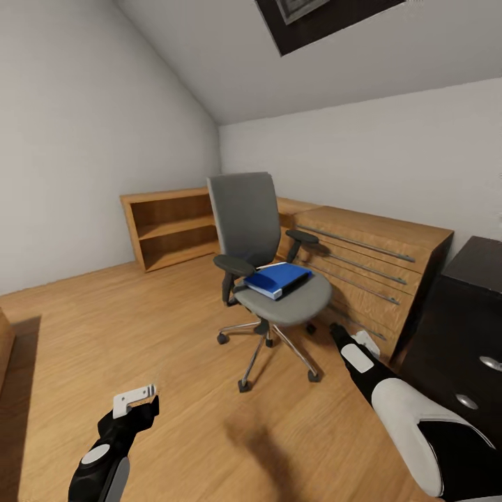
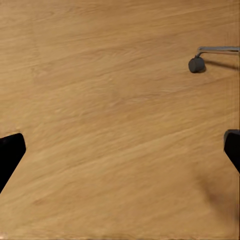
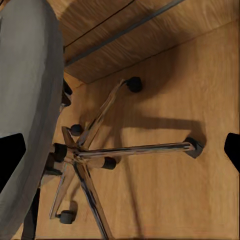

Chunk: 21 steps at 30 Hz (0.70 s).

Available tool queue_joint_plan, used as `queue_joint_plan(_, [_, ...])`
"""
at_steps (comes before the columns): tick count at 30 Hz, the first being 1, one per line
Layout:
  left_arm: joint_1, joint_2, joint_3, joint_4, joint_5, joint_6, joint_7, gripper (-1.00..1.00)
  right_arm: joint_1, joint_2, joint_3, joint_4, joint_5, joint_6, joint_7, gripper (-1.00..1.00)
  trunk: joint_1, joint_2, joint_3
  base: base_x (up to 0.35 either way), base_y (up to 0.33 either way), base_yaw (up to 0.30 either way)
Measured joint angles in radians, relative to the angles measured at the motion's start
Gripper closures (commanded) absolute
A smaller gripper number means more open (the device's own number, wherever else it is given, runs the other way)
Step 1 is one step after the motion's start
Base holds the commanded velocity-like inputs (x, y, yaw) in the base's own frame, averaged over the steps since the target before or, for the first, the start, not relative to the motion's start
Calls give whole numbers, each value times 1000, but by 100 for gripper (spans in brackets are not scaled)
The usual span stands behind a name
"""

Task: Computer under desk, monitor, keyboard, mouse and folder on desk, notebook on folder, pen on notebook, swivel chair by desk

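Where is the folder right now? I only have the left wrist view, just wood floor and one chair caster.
Observer: The blue folder lies flat on the swivel chair seat, in the head view.
Operator: Is either gripper near it?
Observer: No. The right gripper is low beside the chair's base, below the seat; its fingers look spread, holding nothing.
Operator: What's behind the chair?
Observer: A wooden chest with long bar handles; the black desk is at the head view's right edge.
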Motion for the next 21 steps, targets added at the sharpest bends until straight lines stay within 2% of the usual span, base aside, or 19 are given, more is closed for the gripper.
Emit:
queue_joint_plan(2, [0, 0, 1, 5, 0, 0, 0, -100, 1, 6, 3, 1, 6, -19, 0, -100, 0, 0, 0, -75, 0, 0])
queue_joint_plan(3, [0, 0, 0, 10, 1, -1, -1, -100, 2, 17, 4, 5, 26, -47, -1, -100, 0, 0, 0, -28, 0, 0])
queue_joint_plan(6, [0, -1, 0, 28, 1, -1, -1, -100, 5, 25, 4, 39, 75, -84, -1, -100, 0, 0, 0, -17, 0, 0])
queue_joint_plan(9, [0, -1, 0, 79, 1, -3, 0, -100, 11, 32, 5, 101, 143, -150, 0, -100, -1, 0, 8, -7, 0, 0])
queue_joint_plan(11, [0, -1, -1, 130, 1, -4, 0, -100, 14, 47, 5, 151, 206, -211, 2, -100, -2, 1, 15, -3, 0, 0])
queue_joint_plan(12, [0, -2, -2, 174, 2, -5, -1, -100, 21, 67, 4, 202, 277, -260, 6, -100, -3, 1, 19, -2, 0, 0])
queue_joint_plan(13, [0, -2, -2, 189, 2, -6, -1, -100, 27, 75, 5, 218, 305, -275, 7, -100, -3, 1, 23, 0, 0, 0])
queue_joint_plan(15, [0, -2, -3, 236, 2, -7, -2, -100, 67, 95, 3, 254, 405, -319, 15, -100, -4, 2, 31, 0, 0, 0])
queue_joint_plan(18, [0, -2, -3, 273, 1, -10, -2, -100, 116, 107, 6, 266, 483, -337, 18, -100, -5, 3, 42, 0, 0, 0])
queue_joint_plan(19, [0, -4, -5, 360, 1, -62, -3, -100, 178, 129, 14, 274, 623, -355, 20, -100, -6, 3, 46, 0, 0, 0])
queue_joint_plan(20, [0, -4, -9, 395, 1, -96, -2, -100, 238, 134, 2, 276, 651, -367, 20, -100, -6, 3, 50, 0, 0, 0])
queue_joint_plan(21, [0, -4, -10, 410, 0, -116, -2, -100, 236, 135, 6, 276, 666, -375, 20, -100, -7, 3, 54, 0, 0, 0])
